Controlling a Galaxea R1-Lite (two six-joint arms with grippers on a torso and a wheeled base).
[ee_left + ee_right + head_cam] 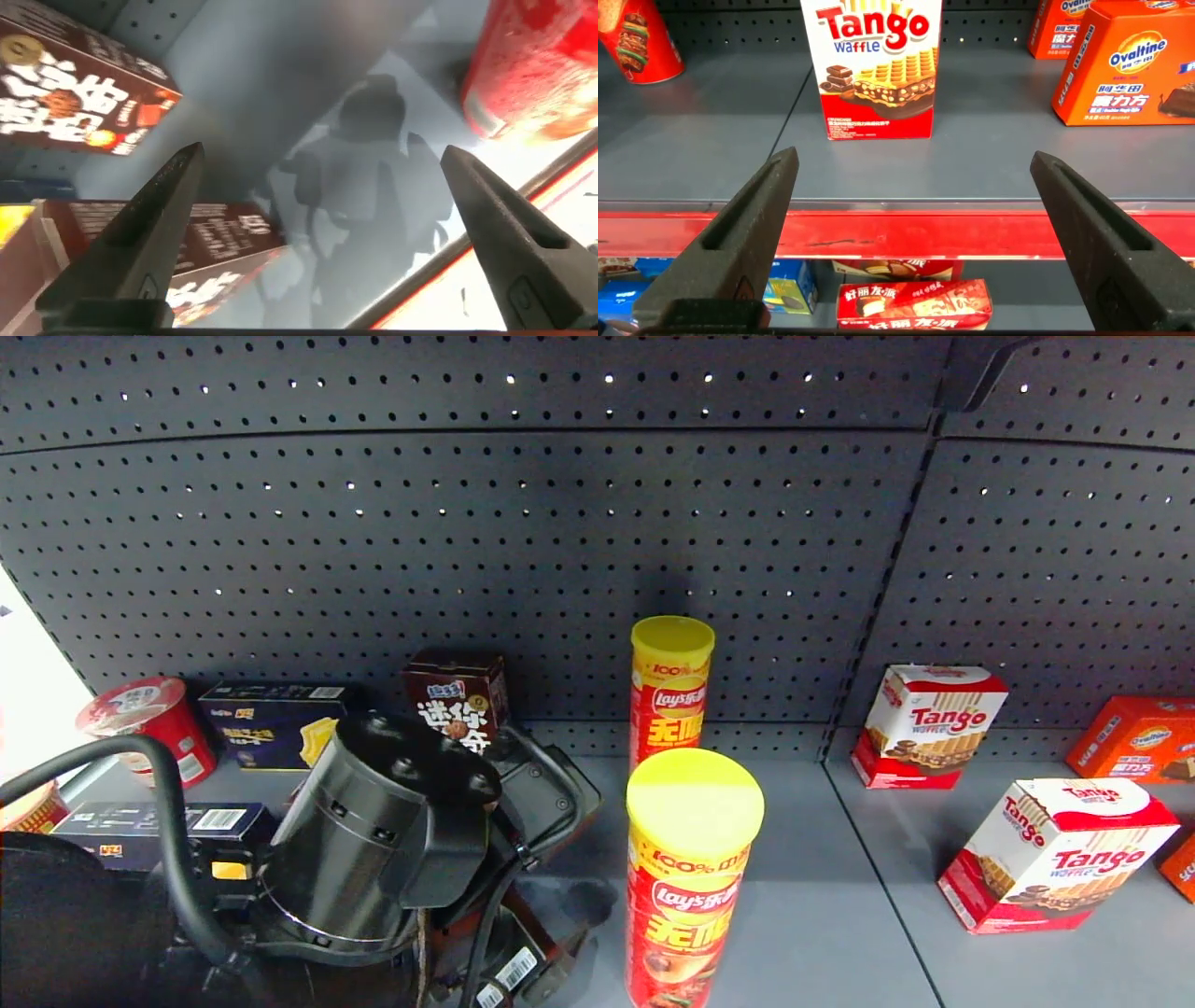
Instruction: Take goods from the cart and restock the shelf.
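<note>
1. Left arm's bulky wrist sits at 7 o'clock in the head view, and the left gripper [320,154] hangs low over the shelf [812,896] deck. Its jaws are spread wide with nothing between them.
2. A flat brown box [187,247] lies on the deck just beside one finger. I can't tell if the finger actually touches it. An upright brown chocolate box [457,700] stands at 12 o'clock from the wrist, against the back panel. The near chip canister [689,887] is at 3 o'clock from the arm, close but apart, with the far chip canister [668,695] behind it.
3. The right gripper [913,157] is also wide open and empty. It's parked level with the red shelf edge strip [906,233], facing a waffle box [871,65] and an orange box [1125,65].
4. My read is that this is the drop-off end of a round: the flat brown box is down on the shelf and neither hand is carrying anything. It could also be lining up to straighten that box; honestly I can't say.
5. If it's a drop-off, the next move is to pull the left arm back out toward 6 o'clock. It shouldn't swing toward 3 o'clock, because that tall canister looks easy to tip. After that it's off to the cart for another item, and either hand is free for the grab.
</note>
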